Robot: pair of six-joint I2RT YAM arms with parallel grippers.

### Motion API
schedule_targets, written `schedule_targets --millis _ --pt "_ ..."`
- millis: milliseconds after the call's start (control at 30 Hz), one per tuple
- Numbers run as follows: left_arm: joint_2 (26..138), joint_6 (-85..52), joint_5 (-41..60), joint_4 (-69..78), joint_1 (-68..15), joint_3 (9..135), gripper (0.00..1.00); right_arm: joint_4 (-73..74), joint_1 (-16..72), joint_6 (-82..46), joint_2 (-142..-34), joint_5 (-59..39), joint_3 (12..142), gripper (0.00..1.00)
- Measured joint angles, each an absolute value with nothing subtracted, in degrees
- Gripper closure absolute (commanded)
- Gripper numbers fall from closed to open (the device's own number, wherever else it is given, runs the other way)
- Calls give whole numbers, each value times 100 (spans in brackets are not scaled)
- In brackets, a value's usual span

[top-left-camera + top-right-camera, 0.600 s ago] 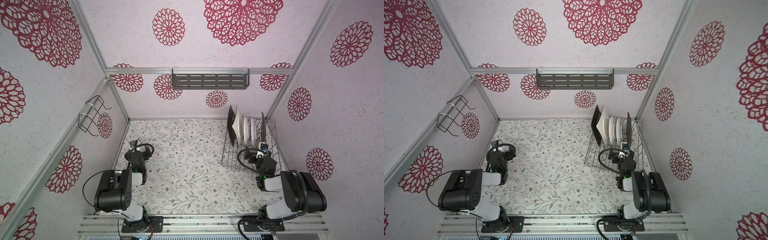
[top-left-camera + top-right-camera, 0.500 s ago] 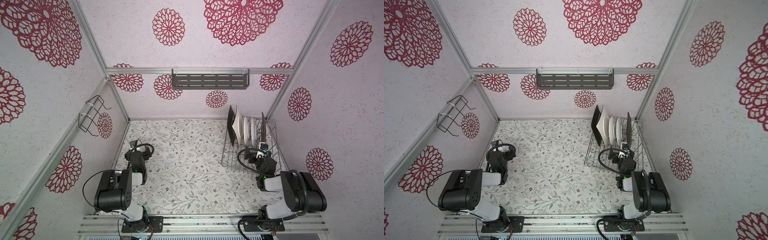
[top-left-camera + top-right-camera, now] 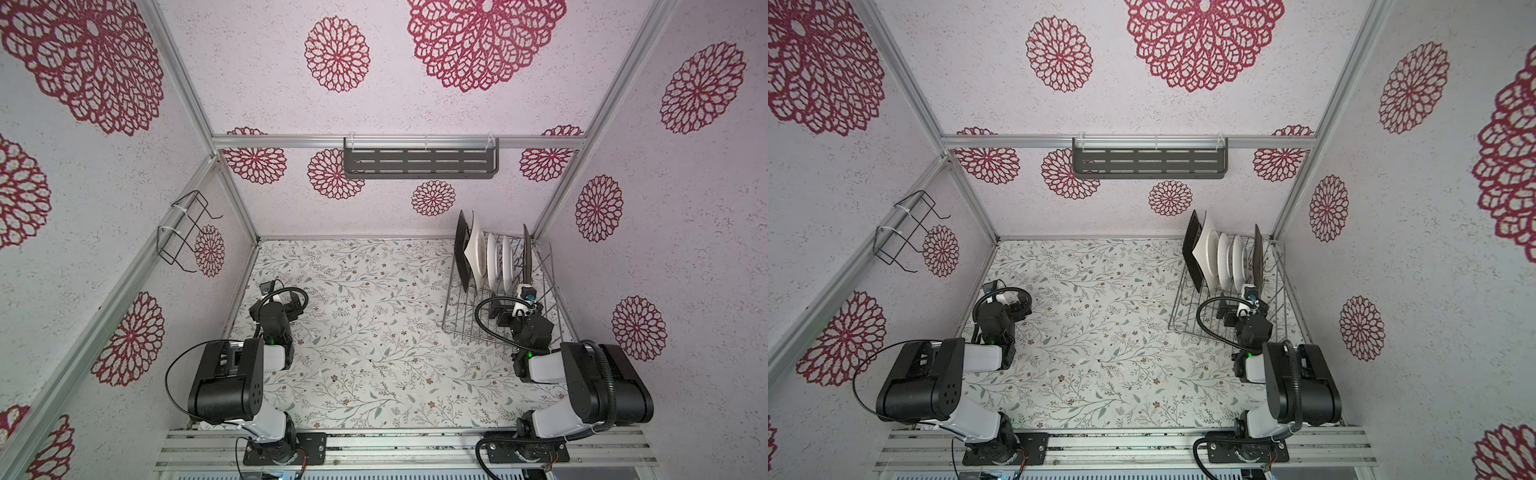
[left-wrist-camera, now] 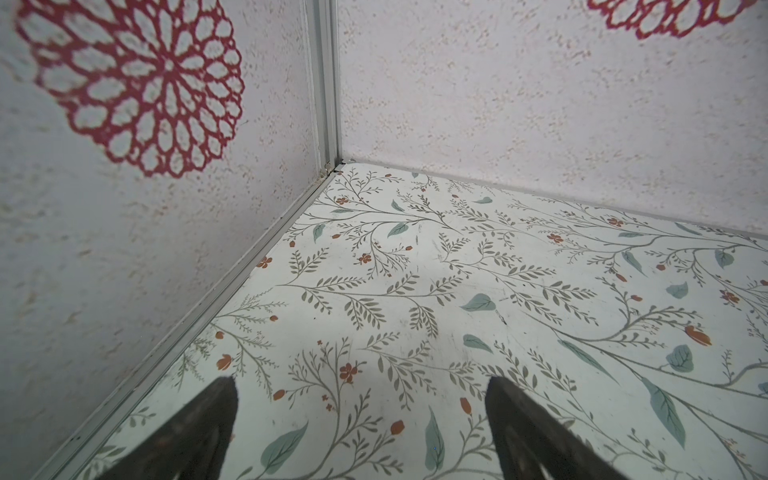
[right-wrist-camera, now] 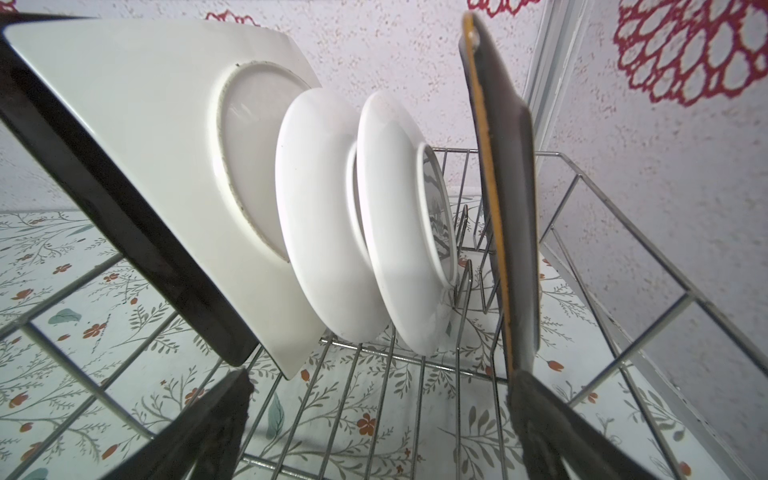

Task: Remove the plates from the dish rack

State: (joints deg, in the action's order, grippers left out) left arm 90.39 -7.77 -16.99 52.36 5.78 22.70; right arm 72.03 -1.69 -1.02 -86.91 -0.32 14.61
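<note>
We are looking at the dish rack (image 3: 459,318) sitting on the floral table (image 3: 365,332) in the far right corner, just beside the right wall, and all five plates (image 3: 1225,257) are standing on edge between its prongs. From the left of both top views they are lining up as a black square plate (image 3: 461,253), a white square plate (image 3: 475,245), two round white plates (image 3: 493,262) close together, and, apart from them, a dark plate with a yellow edge (image 5: 509,199). We are holding our right gripper (image 5: 380,384) low inside the rack's near end, its jaws spread wide and gripping nothing. One fingertip (image 5: 525,386) is sitting just under the dark plate's lower edge, though we cannot tell whether they are touching. Our left gripper (image 4: 361,386) is hovering over the table near the left wall, well apart from the rack, jaws likewise spread and gripping nothing.
</note>
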Motion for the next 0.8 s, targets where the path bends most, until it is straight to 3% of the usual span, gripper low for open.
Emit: schedule_targets --millis 467,800 --pt "9039 -779 -1710 5240 574 2270 3 7203 -169 -102 -8691 -32 1461 1" --pt "8289 -311 -2965 5052 -355 2263 3 6995 -167 -104 -8090 3 1118 1"
